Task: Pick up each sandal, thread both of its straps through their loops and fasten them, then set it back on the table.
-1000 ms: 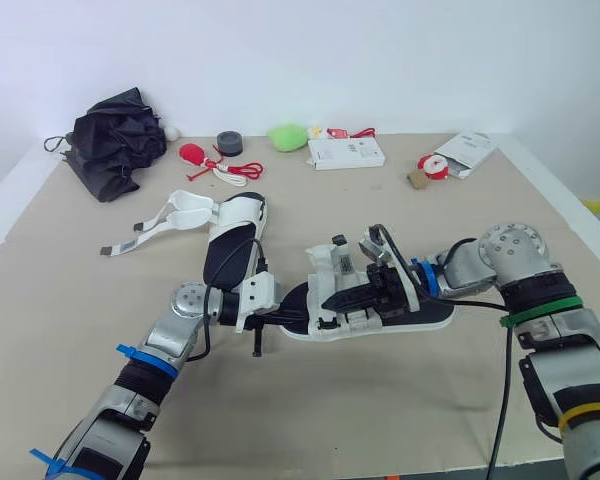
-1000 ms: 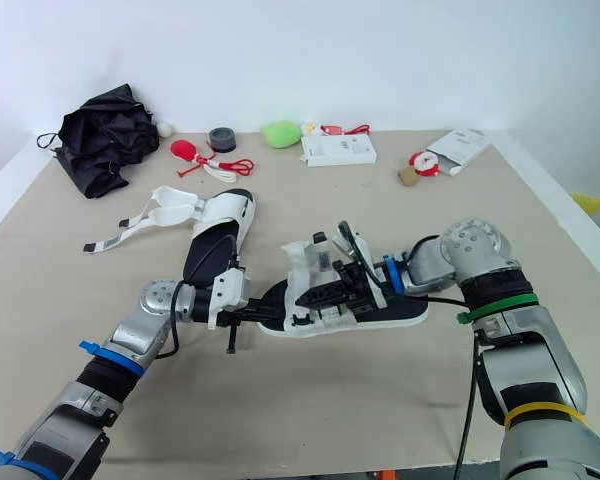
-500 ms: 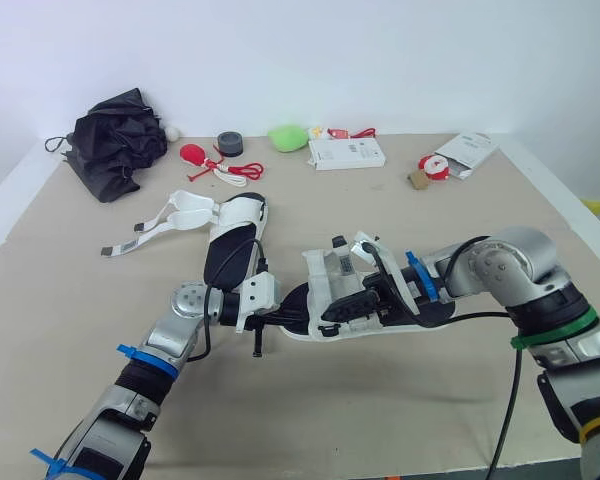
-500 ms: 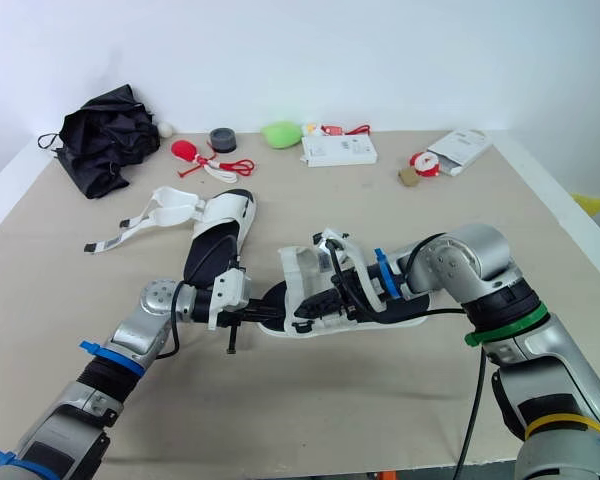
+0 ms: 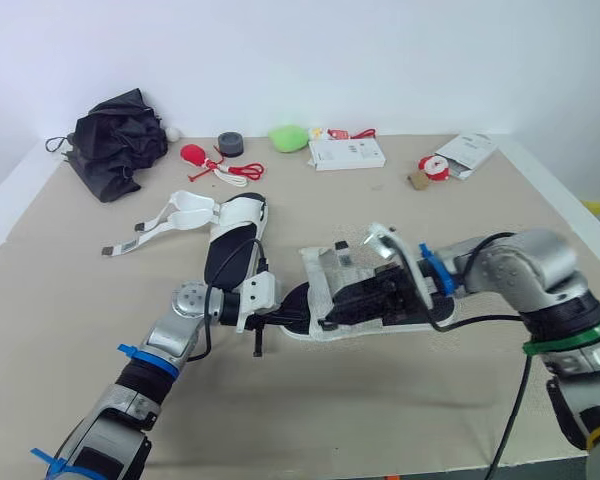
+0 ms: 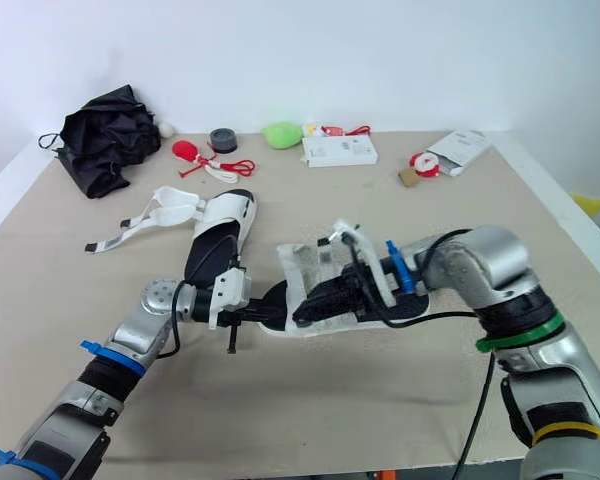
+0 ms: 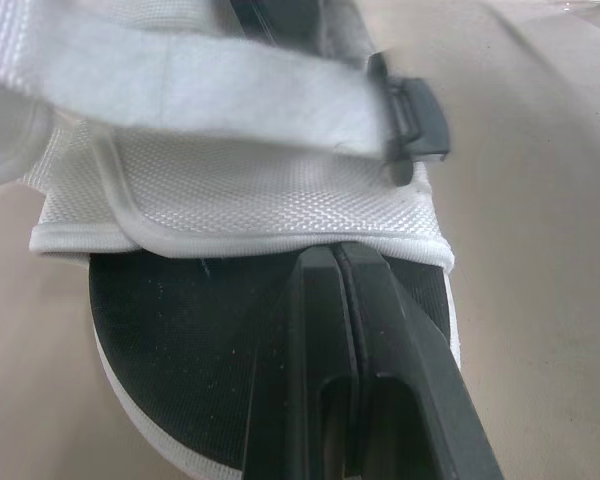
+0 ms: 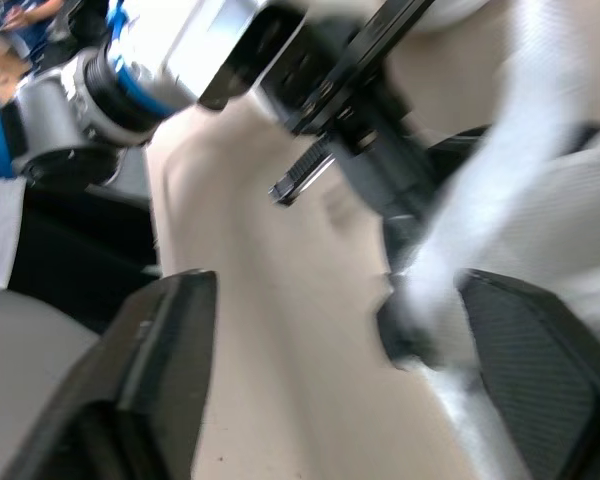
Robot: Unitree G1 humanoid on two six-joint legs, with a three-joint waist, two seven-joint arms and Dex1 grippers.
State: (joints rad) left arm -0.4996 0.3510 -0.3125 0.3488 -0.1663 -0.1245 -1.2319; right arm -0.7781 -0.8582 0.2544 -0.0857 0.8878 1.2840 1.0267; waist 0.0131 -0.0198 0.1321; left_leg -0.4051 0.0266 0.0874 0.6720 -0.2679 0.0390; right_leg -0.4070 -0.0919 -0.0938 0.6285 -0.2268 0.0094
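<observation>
**Left jaws closed against the sandal, right jaws spread above it**

The left gripper (image 7: 337,258) had its two black fingers pressed together. Their tips met the hem of the white mesh upper of a black-soled, white-rimmed sandal (image 5: 318,275), pressing on it at that end. Just past those tips, a white webbing strap (image 7: 210,95) with a black plastic end piece (image 7: 416,118) lay across the mesh. The sandal's black insole spread out beneath the closed fingers, and the shoe lay on the tan table (image 5: 380,420).

The right gripper (image 5: 352,302) reached over the same sandal from the opposite end, its jaws set wide apart. A blurred white strap sat close beside one of its fingers (image 8: 540,380) and clear of the other. The left gripper lay slanted beyond the open jaws.

Beyond the left gripper and well away from both sets of jaws, a second sandal (image 5: 230,240) of the same make lay flat, its white straps (image 5: 175,215) unfastened and trailing. Farther still lay a crumpled black fabric bundle (image 5: 115,140), a green lump (image 5: 288,137) and a flat white box (image 5: 346,152).
</observation>
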